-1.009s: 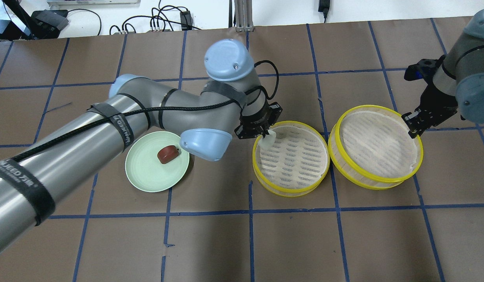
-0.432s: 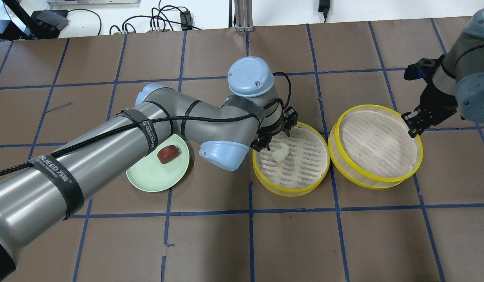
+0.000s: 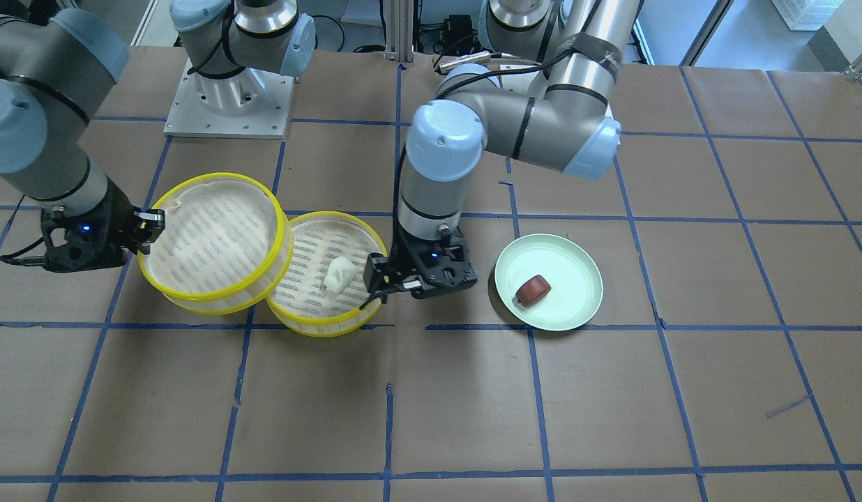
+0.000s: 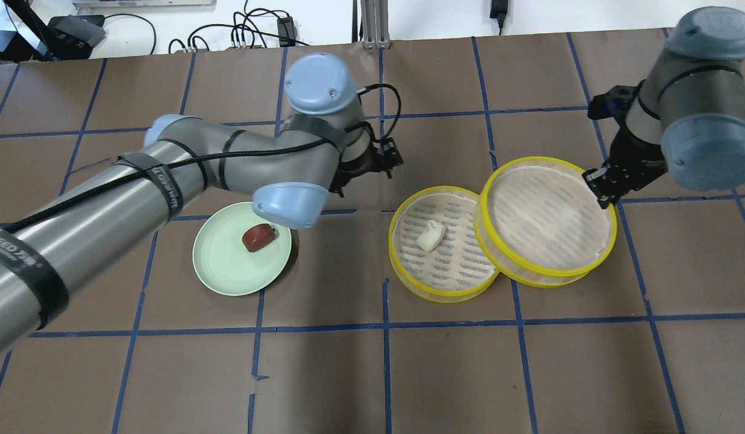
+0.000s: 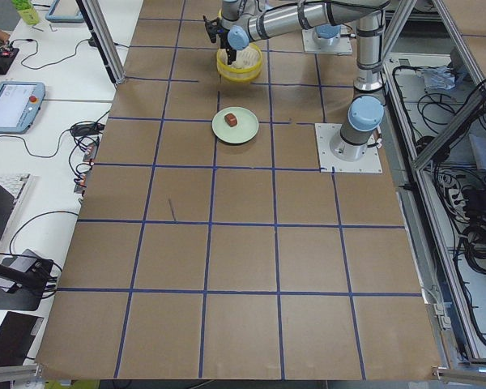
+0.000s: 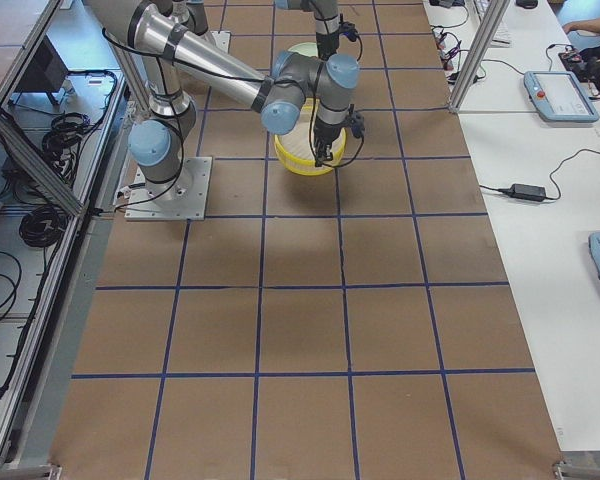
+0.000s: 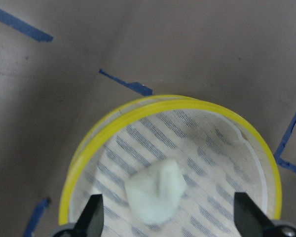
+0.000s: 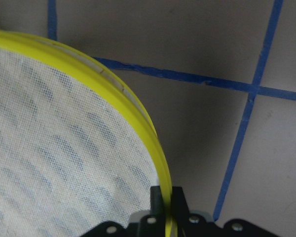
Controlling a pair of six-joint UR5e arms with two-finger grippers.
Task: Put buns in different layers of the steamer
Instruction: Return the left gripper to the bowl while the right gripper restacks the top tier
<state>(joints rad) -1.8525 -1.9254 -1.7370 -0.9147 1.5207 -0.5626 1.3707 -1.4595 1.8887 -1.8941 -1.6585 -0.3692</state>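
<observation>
The white bun (image 4: 431,235) lies loose on the liner of the left steamer tray (image 4: 445,265), and also shows in the front view (image 3: 338,273). My left gripper (image 4: 392,160) is open and empty, just clear of that tray; the left wrist view shows its spread fingers (image 7: 93,219) above the bun (image 7: 155,190). My right gripper (image 4: 594,184) is shut on the yellow rim (image 8: 160,163) of the second steamer tray (image 4: 547,217). It holds that tray raised, its edge overlapping the first tray. The reddish-brown bun (image 4: 257,237) sits on the pale green dish (image 4: 228,271).
Brown paper with blue tape grid lines covers the table (image 4: 372,374). Cables and a metal post (image 4: 372,24) lie beyond the far edge. The left arm's elbow (image 4: 285,205) hangs over the dish's far rim.
My left gripper let the white bun go into the left tray and pulled back away from it. My right gripper lifted the second tray and carried it left over the first tray's edge.
</observation>
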